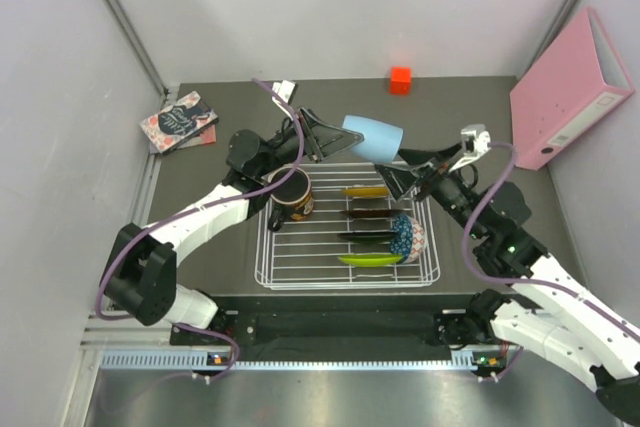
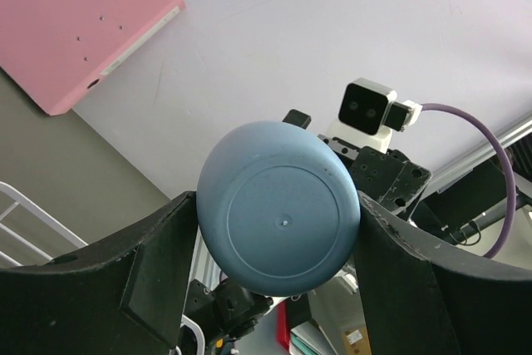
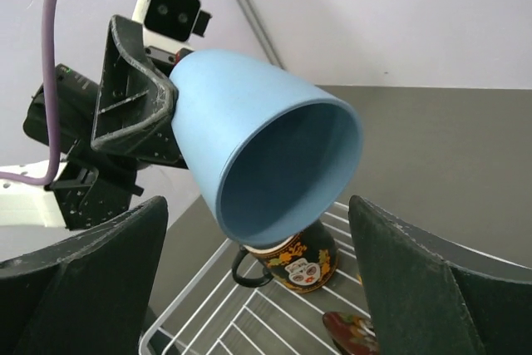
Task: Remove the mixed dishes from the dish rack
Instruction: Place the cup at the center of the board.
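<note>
My left gripper (image 1: 335, 137) is shut on the base of a light blue cup (image 1: 372, 137), which lies on its side in the air over the back edge of the white wire dish rack (image 1: 262, 247). In the left wrist view the cup's round bottom (image 2: 278, 205) fills the gap between the fingers (image 2: 158, 263). My right gripper (image 1: 400, 182) stands open facing the cup's mouth (image 3: 266, 147), with a gap on each side. In the rack are a dark mug (image 1: 290, 194), yellow (image 1: 365, 190), reddish (image 1: 368, 214), black (image 1: 365, 237) and green (image 1: 370, 260) plates, and a blue patterned bowl (image 1: 408, 237).
A pink binder (image 1: 570, 97) leans at the back right. An orange-red cube (image 1: 400, 79) sits by the back wall. A book (image 1: 180, 122) lies at the back left. Grey walls close in three sides of the table.
</note>
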### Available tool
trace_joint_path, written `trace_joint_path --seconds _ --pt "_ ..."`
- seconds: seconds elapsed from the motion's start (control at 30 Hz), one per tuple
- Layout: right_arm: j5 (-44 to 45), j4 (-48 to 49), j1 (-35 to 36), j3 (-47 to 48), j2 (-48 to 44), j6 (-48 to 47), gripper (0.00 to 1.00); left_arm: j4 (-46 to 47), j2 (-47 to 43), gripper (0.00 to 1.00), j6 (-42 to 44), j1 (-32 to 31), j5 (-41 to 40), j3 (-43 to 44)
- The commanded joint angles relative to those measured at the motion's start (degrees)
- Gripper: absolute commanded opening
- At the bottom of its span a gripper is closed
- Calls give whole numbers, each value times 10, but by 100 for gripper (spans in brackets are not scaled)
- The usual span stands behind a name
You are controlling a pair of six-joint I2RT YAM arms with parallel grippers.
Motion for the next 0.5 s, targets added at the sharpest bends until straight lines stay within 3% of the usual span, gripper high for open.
trace_joint_path --seconds 0.0,0.07,0.1,0.2,0.27,0.33,0.37,0.4,0.47 --pt "-48 88 -4 24 39 18 84 67 -5 0 -16 2 -1 -8" --pt "-55 107 -4 31 51 24 76 71 -3 0 -23 2 1 -11" --pt "-57 114 -4 31 61 25 65 76 -3 0 -24 2 -2 -14" --pt "-58 131 -4 31 68 31 47 79 -4 0 -24 2 -4 -19" --pt "-56 131 -4 28 68 30 41 79 -7 0 -24 2 -5 -22" --pt "-49 128 -4 26 62 30 29 79 -6 0 -23 3 -6 -23" --pt "-45 126 -4 24 58 30 21 79 -7 0 -24 2 -6 -25" --pt "-41 118 -4 23 52 30 0 79 -5 0 -24 3 -8 -26" --pt "-28 106 -4 25 48 27 0 76 -2 0 -24 3 -12 -26"
